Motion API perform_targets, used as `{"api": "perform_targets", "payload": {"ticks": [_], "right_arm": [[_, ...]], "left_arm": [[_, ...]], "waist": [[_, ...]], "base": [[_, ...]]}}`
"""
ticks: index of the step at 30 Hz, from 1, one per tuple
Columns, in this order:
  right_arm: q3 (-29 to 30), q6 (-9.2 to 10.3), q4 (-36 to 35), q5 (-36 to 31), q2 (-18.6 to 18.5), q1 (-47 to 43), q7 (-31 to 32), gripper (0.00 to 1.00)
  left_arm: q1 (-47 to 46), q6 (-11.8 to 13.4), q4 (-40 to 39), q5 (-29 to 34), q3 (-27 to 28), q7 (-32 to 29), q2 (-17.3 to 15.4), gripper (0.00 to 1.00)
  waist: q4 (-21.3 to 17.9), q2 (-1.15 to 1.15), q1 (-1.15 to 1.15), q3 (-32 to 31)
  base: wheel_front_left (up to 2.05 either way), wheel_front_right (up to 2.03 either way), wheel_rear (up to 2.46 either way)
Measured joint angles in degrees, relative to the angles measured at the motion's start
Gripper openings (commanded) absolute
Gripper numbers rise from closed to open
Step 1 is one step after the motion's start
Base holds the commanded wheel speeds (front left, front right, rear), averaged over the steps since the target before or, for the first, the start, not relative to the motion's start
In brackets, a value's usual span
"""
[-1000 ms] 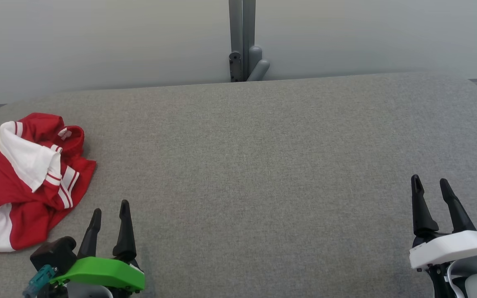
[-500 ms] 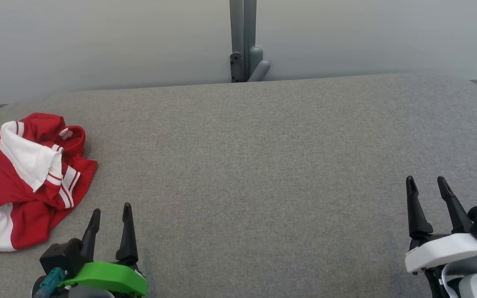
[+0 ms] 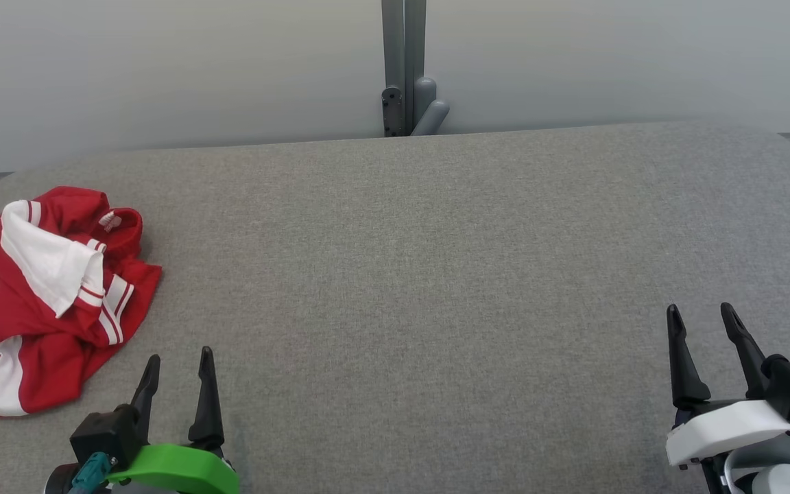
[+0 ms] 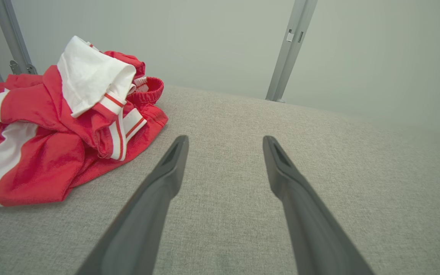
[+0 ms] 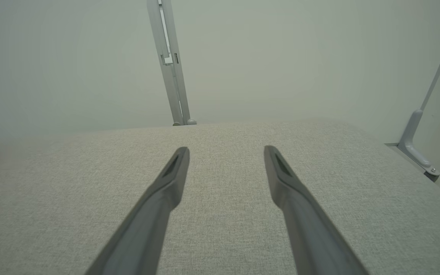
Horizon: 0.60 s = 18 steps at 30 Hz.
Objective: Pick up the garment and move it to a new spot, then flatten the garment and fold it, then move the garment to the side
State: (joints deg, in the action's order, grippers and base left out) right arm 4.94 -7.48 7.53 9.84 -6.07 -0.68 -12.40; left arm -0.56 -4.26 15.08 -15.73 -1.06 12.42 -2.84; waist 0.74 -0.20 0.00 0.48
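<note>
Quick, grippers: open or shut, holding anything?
Left gripper: open, holding nothing; the garment lies apart from it.
Right gripper: open, holding nothing.

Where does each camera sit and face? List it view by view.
Head view: high, looking down on the grey padded surface; left gripper and right gripper, jaws apart, at the bottom corners.
Left wrist view: low, along its own fingers, garment at left.
Right wrist view: low, along its own fingers toward the grey post.
Shared: head and left wrist views both show the garment.
</note>
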Motion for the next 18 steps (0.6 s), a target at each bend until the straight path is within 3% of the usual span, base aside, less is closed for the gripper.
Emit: {"api": "perform_targets", "payload": {"ticks": [18], "right_arm": [[0.01, 0.0, 0.8, -6.83, 0.02, -0.32, -1.85, 1.0]], "left_arm": [[0.05, 0.23, 0.26, 5.19, -0.45, 1.8, 0.04, 1.0]], "waist": [[0.15, 0.0, 0.0, 0.24]], "base": [[0.0, 0.0, 0.0]]}}
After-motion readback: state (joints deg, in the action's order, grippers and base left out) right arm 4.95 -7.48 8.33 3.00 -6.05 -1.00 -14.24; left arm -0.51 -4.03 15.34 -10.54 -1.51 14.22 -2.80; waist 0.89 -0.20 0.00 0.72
